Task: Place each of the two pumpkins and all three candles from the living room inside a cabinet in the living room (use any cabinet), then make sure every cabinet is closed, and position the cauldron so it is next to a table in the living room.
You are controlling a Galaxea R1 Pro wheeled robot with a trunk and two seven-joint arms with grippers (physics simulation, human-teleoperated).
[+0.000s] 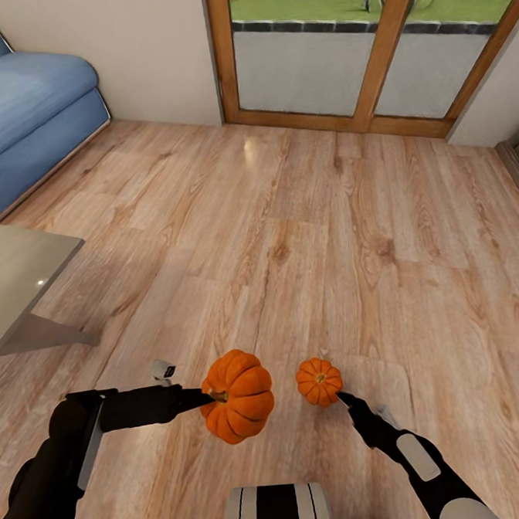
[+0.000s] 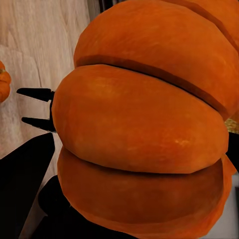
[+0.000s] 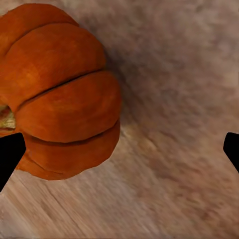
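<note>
My left gripper is shut on the larger pumpkin, which hangs tipped on its side with the stem toward the fingers. Up close this pumpkin partly hides the left fingers. The smaller pumpkin lies just right of it, on the wooden floor, stem up. My right gripper is open at its near right side. In the right wrist view the right gripper has its fingertips wide apart, and the smaller pumpkin is by one fingertip, not centred. The table corner is at the left.
A blue sofa stands at the far left behind the table. A wood-framed glass door fills the far wall. Open wooden floor stretches ahead and to the right. The robot's own base shows at the bottom.
</note>
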